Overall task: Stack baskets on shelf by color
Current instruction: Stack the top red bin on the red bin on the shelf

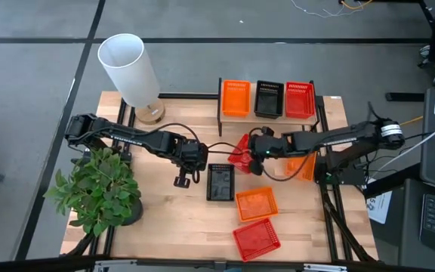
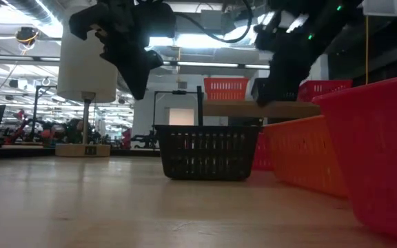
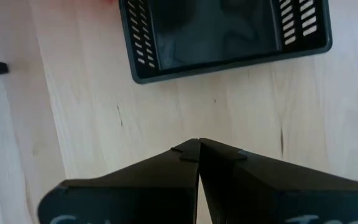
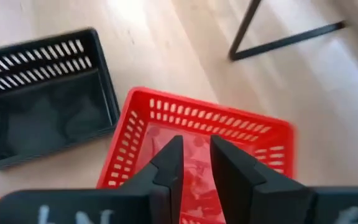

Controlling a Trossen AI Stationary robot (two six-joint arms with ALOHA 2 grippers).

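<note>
The shelf (image 1: 266, 115) stands at the table's far edge and carries an orange basket (image 1: 236, 98), a black one (image 1: 269, 98) and a red one (image 1: 299, 98) side by side. My right gripper (image 4: 196, 146) hovers over another red basket (image 4: 235, 121), fingers a narrow gap apart and clear of it. That basket (image 1: 238, 157) lies near the table's middle. My left gripper (image 3: 199, 146) is shut and hangs above the bare table (image 1: 181, 180), just left of a black basket (image 1: 220, 183) that rests on its base. Loose orange baskets (image 1: 256, 202) (image 1: 302, 168) and a loose red one (image 1: 256, 238) sit on the tabletop.
A lamp with a white shade (image 1: 131, 68) stands at the far left of the table. A potted plant (image 1: 97, 189) fills the near left corner. One black shelf leg (image 4: 278, 40) is close to the red basket. Bare wood lies along the near edge, left of the loose baskets.
</note>
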